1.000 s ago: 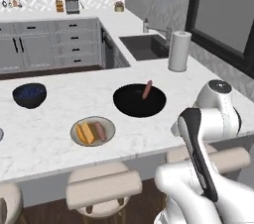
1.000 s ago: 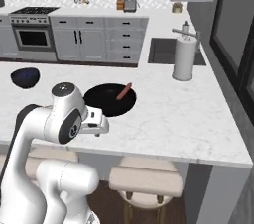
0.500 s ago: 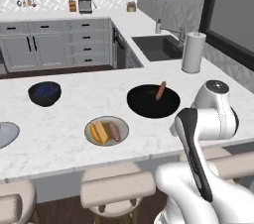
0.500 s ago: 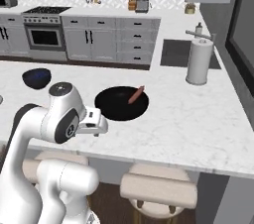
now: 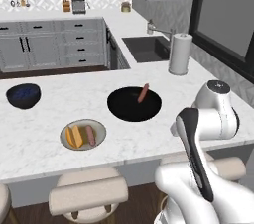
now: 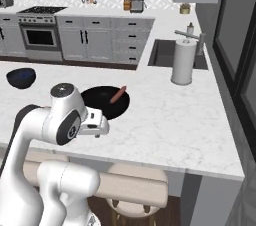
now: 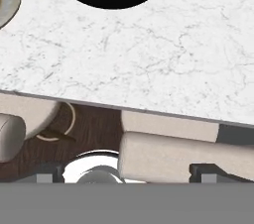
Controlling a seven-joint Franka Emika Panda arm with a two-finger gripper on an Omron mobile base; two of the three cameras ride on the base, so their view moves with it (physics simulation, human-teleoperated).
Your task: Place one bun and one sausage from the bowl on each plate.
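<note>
bowl: black bowl (image 5: 134, 105) mid-counter, one sausage (image 5: 143, 93) leaning on its far rim
near plate: plate (image 5: 101, 133) already has a bun (image 5: 74, 137) plus a sausage, looks done
left to do: second plate, needs that last sausage
claw: tucked at the counter (image 5: 44, 153) edge; it's parted

The white Franka Panda arm with dark joints stands folded at the near edge of the white marble counter (image 5: 44, 143), its elbow raised and its forearm angled down. Its two-finger gripper (image 6: 100, 126) hangs at the counter's front edge, pointing down, on the near side of the wide, shallow black round bowl (image 5: 134, 103). In the hand view, the gripper's two small dark finger tips (image 7: 208, 171) stand well apart, with nothing between them.
</note>
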